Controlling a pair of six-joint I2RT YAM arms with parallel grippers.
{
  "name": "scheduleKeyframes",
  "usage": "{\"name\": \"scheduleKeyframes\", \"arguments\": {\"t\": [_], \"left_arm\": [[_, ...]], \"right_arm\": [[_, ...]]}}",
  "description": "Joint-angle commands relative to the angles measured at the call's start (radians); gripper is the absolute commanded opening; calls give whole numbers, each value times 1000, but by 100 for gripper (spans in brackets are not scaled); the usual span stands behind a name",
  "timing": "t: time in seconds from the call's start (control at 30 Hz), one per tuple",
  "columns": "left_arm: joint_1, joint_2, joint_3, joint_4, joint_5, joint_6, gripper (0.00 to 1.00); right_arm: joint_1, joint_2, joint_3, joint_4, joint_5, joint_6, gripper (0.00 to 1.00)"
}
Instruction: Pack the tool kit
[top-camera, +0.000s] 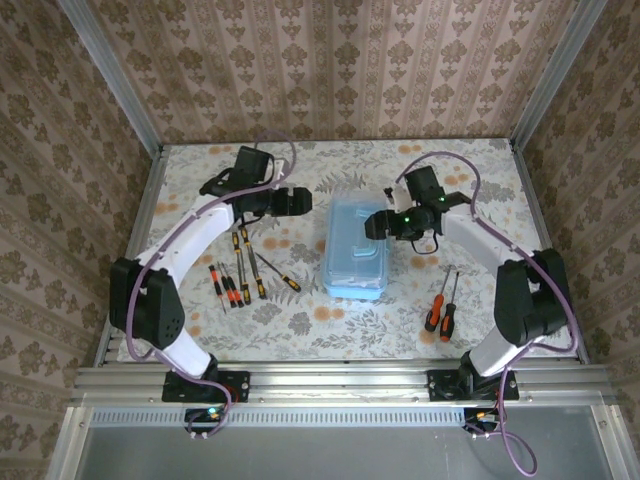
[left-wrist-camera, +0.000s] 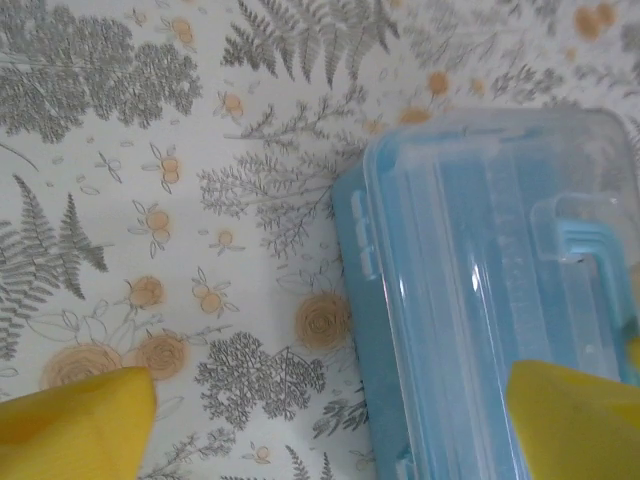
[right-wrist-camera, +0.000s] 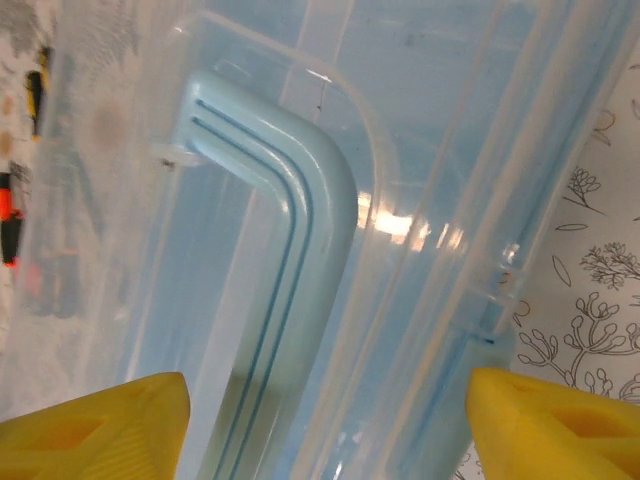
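Lying lid-shut: translucent light-blue case (top-camera: 356, 256), blue handle (right-wrist-camera: 285, 190).

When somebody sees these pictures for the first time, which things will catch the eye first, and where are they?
First comes the light-blue translucent case, lid down, in the middle of the flower-patterned table, with the right gripper open above its blue handle. Next are the orange-and-black screwdrivers lying outside the case: a loose group to its left and a pair to its right.
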Motion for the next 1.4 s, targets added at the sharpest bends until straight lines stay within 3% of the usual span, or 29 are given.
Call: {"name": "scheduleKeyframes", "arguments": {"t": [0.0,0.1,0.27,0.43,0.77,0.9,1.37], "left_arm": [[-72,29,62,-107,-134,26,84],[-125,78,127,-151,-147,-22,88],[-242,260,409,-371,-202,31,96],[-311,401,580,-479,-205,33,100],[-350,436,554,-498,-252,-4,99],[-351,428,497,-461,-257,-17,92],[-352,448,485,-408,-190,-38,96]], "right_arm": [[-52,-110,-34,83,-71,104,77],[-104,-169,-91,119,-58,150,80],[-203,-217,-234,218,-35,238,84],[-224,-227,-337,309,-49,267,86],[-226,-249,-393,367,-76,264,88],[-226,-243,-401,388,-112,271,88],[-226,-248,-438,424,-136,286,88]]}}
